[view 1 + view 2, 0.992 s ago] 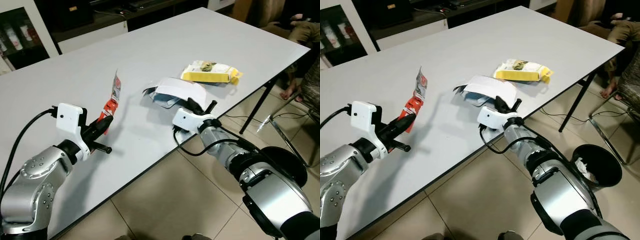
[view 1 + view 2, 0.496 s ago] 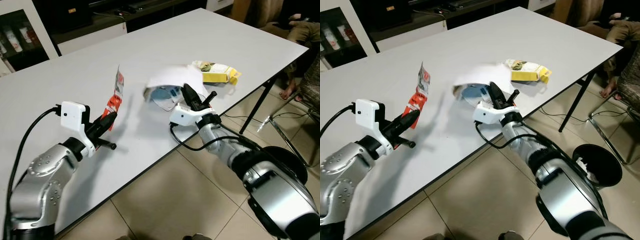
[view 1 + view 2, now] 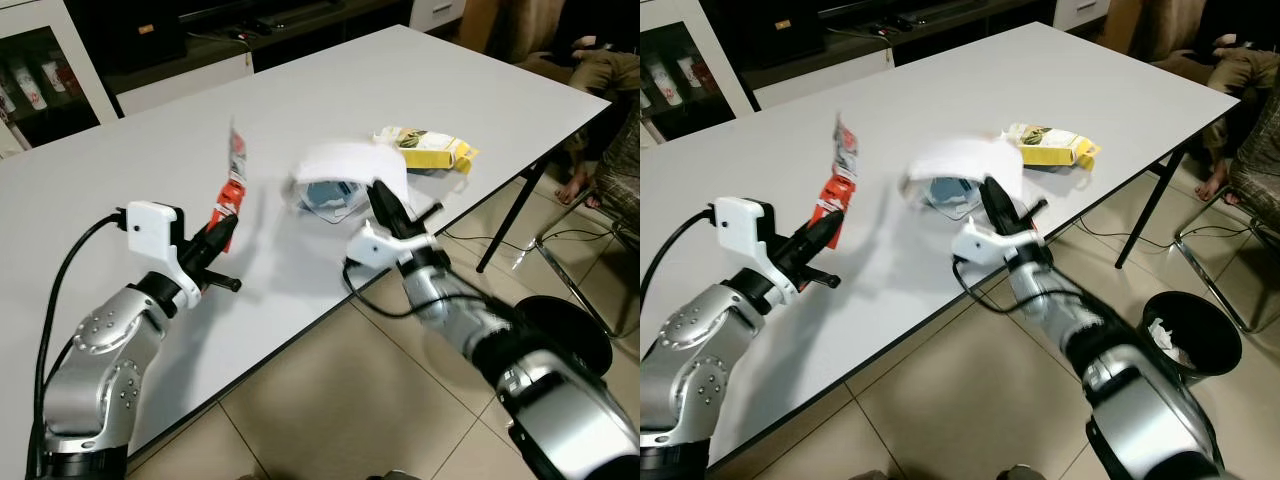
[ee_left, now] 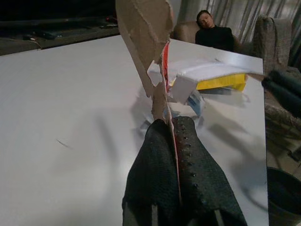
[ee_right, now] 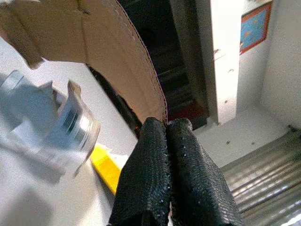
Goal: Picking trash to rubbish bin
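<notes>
A torn red and white wrapper strip (image 3: 232,182) stands up over the white table (image 3: 150,140), with my left gripper (image 3: 220,233) shut on its lower end. In the left wrist view the fingers (image 4: 188,155) clamp the strip (image 4: 146,42). My right gripper (image 3: 383,202) is shut on the edge of a curved white cardboard piece (image 3: 345,162), held a little above the table near its front edge. Under it lies a crumpled blue and clear plastic pack (image 3: 326,196). A yellow packet (image 3: 430,150) lies to the right. The black rubbish bin (image 3: 1191,335) stands on the floor at the right.
The table's front edge runs diagonally, with tiled floor (image 3: 330,400) below it. A black table leg (image 3: 510,215) and a cable sit beside the bin. A person sits beyond the table's right end (image 3: 600,70). Dark cabinets (image 3: 60,60) line the far side.
My right gripper has lifted the white cardboard piece off the table, uncovering the plastic pack. My left gripper has risen slightly and moved forward with the wrapper strip.
</notes>
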